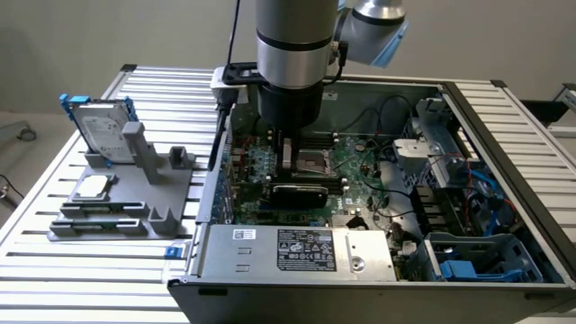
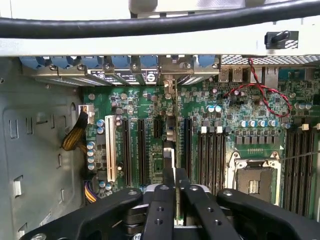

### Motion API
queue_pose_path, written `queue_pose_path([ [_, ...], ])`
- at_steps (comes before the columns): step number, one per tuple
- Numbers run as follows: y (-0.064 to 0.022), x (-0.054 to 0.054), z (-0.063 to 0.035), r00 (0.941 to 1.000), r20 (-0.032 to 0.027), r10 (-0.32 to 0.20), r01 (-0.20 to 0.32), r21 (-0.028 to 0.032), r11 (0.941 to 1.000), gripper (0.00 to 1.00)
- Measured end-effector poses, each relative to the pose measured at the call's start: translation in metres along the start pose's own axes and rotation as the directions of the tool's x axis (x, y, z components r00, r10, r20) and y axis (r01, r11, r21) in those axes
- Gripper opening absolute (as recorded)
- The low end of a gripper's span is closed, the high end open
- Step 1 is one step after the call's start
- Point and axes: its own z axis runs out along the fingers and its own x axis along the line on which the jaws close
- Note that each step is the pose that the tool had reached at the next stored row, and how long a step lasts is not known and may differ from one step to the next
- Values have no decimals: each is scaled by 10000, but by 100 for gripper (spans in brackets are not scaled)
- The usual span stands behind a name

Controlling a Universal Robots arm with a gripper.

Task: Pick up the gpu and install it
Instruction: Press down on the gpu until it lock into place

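Standing on edge, the gpu [image 2: 170,150] is pinched in the gripper [image 2: 175,182], its long axis running three to nine o'clock, exterior view.

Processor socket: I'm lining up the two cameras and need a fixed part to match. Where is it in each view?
Exterior view: the processor socket sits mid-case, by the lower end of the arm.
Wrist view: the silver-framed socket lies between two banks of black memory slots.
Shared landmark: the green motherboard that surrounds it in both.
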Motion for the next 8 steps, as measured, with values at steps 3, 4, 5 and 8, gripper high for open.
queue_pose_path([
  [3, 0, 0, 0, 10000, 0, 0, 0, 0, 10000, 11],
  [4, 0, 0, 0, 10000, 0, 0, 0, 0, 10000, 11],
  [5, 0, 0, 0, 10000, 0, 0, 0, 0, 10000, 11],
  [8, 0, 0, 0, 10000, -1, 0, 0, -1, 10000, 11],
])
